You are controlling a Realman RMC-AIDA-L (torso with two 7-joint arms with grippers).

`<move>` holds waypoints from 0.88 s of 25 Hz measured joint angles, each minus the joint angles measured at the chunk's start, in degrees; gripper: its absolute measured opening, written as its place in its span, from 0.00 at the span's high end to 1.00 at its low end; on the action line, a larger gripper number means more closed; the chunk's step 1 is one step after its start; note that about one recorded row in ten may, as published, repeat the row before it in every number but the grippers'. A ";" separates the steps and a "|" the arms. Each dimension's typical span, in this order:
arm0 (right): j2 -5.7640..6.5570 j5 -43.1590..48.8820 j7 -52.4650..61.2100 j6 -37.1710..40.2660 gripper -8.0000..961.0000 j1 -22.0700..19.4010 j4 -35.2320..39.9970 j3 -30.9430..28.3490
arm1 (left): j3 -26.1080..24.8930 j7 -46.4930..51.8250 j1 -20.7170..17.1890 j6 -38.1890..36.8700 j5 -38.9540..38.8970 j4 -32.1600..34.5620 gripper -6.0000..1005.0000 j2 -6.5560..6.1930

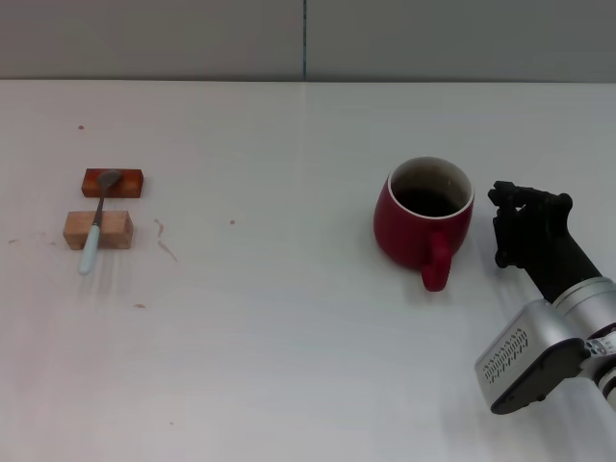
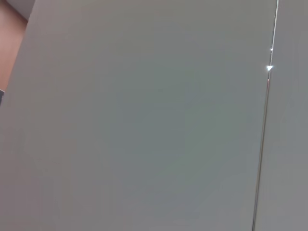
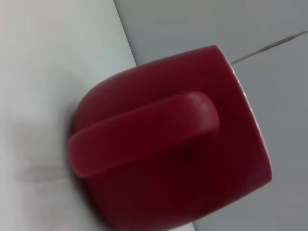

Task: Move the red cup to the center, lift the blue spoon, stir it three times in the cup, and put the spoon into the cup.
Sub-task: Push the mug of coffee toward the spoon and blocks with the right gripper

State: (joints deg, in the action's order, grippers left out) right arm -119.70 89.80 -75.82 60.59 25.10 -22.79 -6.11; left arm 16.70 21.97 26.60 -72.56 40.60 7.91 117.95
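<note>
The red cup (image 1: pixel 424 219) stands upright on the white table (image 1: pixel 289 366), right of centre, its handle turned toward the robot; the right wrist view shows that handle close up. Just beside it on the right hangs the right gripper (image 1: pixel 520 226), not touching it, and its claw is nearly closed. Far to the left, well apart, the blue spoon (image 1: pixel 97 223) lies across a dark wooden block (image 1: pixel 113 182) and a lighter block (image 1: pixel 98 230).

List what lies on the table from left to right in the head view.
blue spoon lying across two wooden blocks → red cup → right end effector, just right of the cup.
</note>
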 joint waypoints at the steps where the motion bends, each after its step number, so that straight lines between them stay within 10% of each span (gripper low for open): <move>1: 0.00 0.09 -0.21 0.15 0.92 -0.17 -0.75 -0.02 | 0.00 0.00 0.00 0.01 0.00 0.03 0.32 0.00; 22: -0.09 0.42 -3.25 -0.06 0.92 0.65 -5.41 0.31 | 0.00 2.08 -0.68 -0.29 0.00 0.94 0.32 -0.01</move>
State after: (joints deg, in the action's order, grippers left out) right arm -119.79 90.22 -79.07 60.53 25.74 -28.21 -5.80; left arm 16.70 24.05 25.92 -72.86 40.60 8.85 117.94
